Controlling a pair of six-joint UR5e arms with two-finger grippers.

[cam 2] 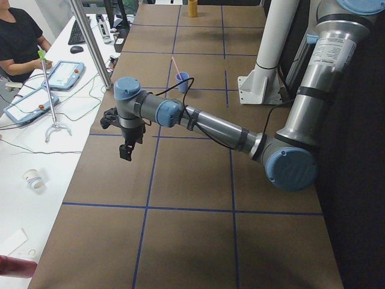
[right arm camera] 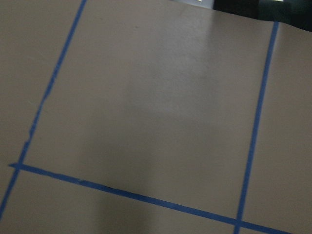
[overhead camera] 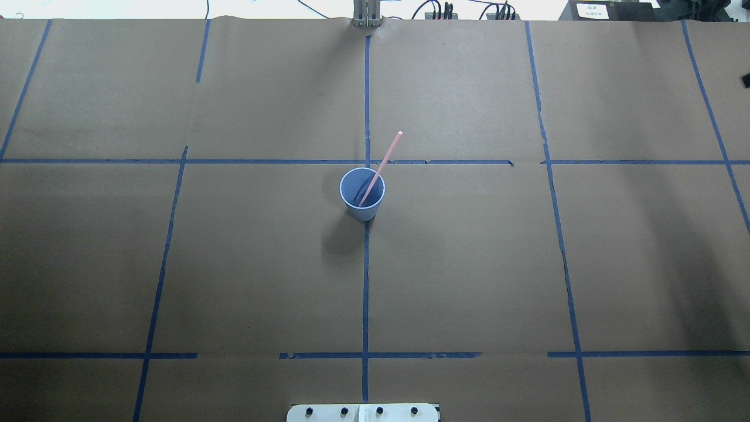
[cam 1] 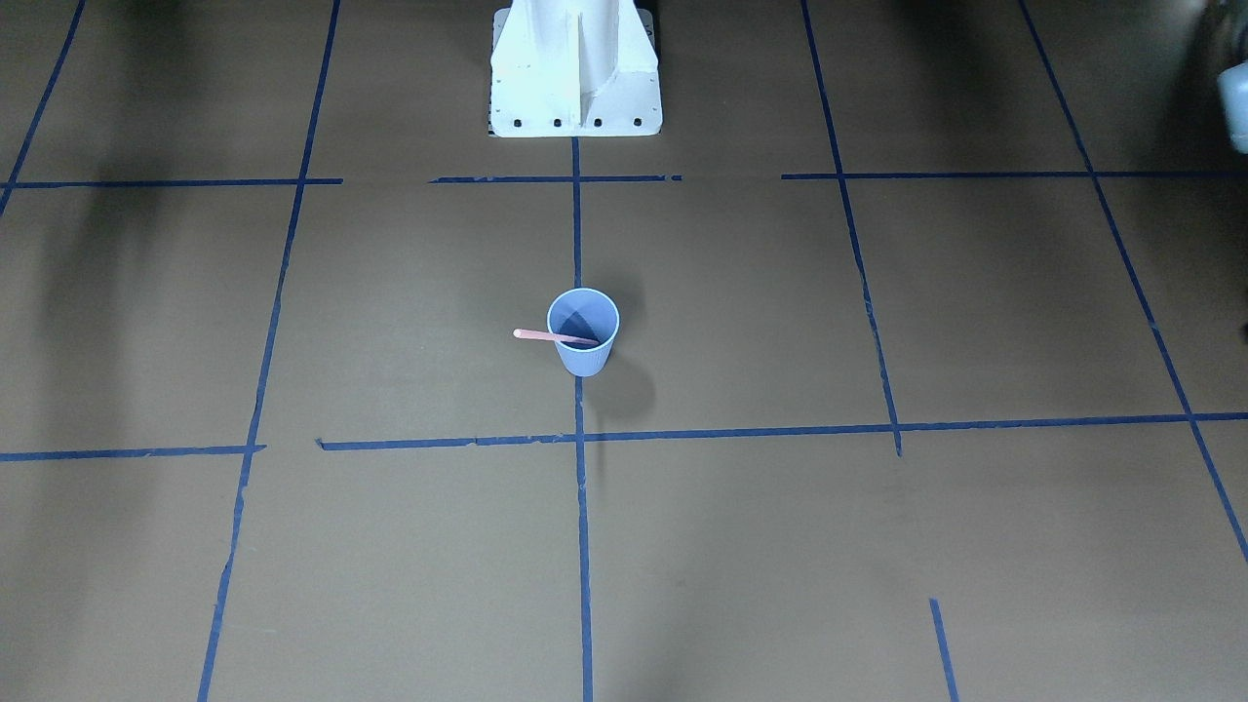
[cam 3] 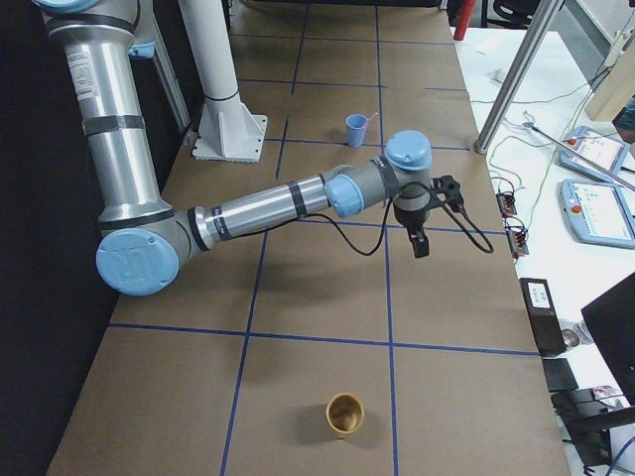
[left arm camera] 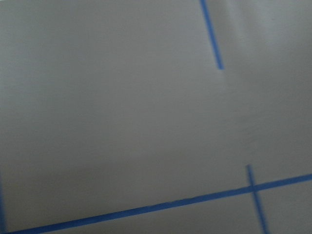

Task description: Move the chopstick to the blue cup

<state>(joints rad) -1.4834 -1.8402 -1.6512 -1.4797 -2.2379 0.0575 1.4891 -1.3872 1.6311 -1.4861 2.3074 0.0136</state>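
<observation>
The blue cup (cam 1: pixel 585 361) stands upright at the middle of the table on a blue tape line, and also shows in the overhead view (overhead camera: pixel 364 212). One pale pink chopstick (cam 1: pixel 539 335) leans inside it, its upper end sticking out over the rim (overhead camera: pixel 389 149). My left gripper (cam 2: pixel 126 150) hangs above the table's left end, far from the cup. My right gripper (cam 3: pixel 419 243) hangs above the right end, also far from it. Both show only in the side views; the left one is open, but I cannot tell whether the right one is open or shut. The wrist views show only bare paper and tape.
The robot's white base (cam 1: pixel 575 88) stands behind the cup. A tan cup (cam 3: pixel 345 415) stands near the table's right end. A yellow object (cam 2: pixel 192 7) stands at the far end. Operators' benches with tablets (cam 3: pixel 595 208) run along the far side.
</observation>
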